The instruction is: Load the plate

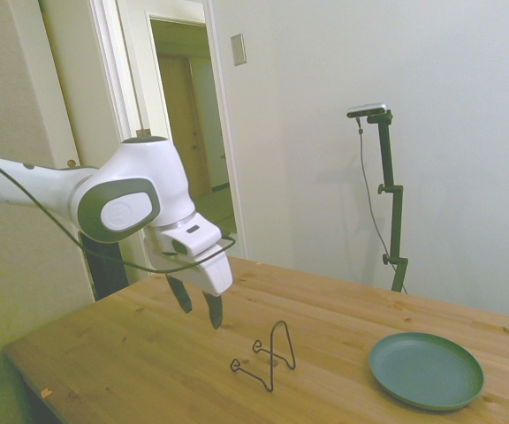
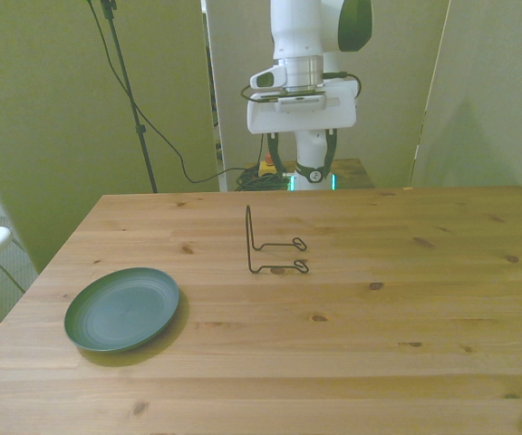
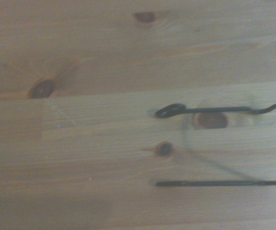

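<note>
The teal-green plate (image 1: pixel 426 370) lies flat on the wooden table, near the front view's left edge (image 2: pixel 121 308). A black wire plate stand (image 1: pixel 268 353) sits on the table's middle (image 2: pixel 270 246), and the wrist view shows its two feet (image 3: pixel 214 110) from above. My gripper (image 1: pixel 200 311) hangs open and empty in the air above the table's far side, just behind the stand (image 2: pixel 302 168). It is well apart from the plate.
The wooden table (image 2: pixel 379 317) has bare boards around the stand and the plate. A doorway (image 1: pixel 188 132) opens behind the arm in the side view. Cables and an orange-topped box (image 2: pixel 267 166) sit on a wooden stand behind the table.
</note>
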`<state>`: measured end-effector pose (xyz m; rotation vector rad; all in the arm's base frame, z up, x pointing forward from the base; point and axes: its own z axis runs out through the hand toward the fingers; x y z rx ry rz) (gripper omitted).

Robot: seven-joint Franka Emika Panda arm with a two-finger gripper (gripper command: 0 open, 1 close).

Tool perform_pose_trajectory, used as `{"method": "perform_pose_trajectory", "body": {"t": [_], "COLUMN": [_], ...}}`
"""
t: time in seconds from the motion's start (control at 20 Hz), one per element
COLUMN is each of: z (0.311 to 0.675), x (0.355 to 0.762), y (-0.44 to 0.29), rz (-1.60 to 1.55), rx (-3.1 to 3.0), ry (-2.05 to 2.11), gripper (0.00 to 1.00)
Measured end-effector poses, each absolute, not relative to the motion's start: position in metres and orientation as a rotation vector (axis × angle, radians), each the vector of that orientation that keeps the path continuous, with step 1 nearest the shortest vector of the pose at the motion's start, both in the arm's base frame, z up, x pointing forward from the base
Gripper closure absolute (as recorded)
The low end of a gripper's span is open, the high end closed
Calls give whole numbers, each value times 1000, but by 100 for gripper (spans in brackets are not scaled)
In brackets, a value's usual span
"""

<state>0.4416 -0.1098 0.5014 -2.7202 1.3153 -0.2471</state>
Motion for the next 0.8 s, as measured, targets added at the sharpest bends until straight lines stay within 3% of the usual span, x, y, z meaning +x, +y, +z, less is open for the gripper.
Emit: {"method": "perform_pose_trajectory", "body": {"t": [0.4, 0.8], "z": [534, 531], "x": [458, 487], "y": [-199, -294], "rz": [-279, -252], "rx": [-2678, -2639], "ry": [1398, 1500], "gripper": [0, 0]}}
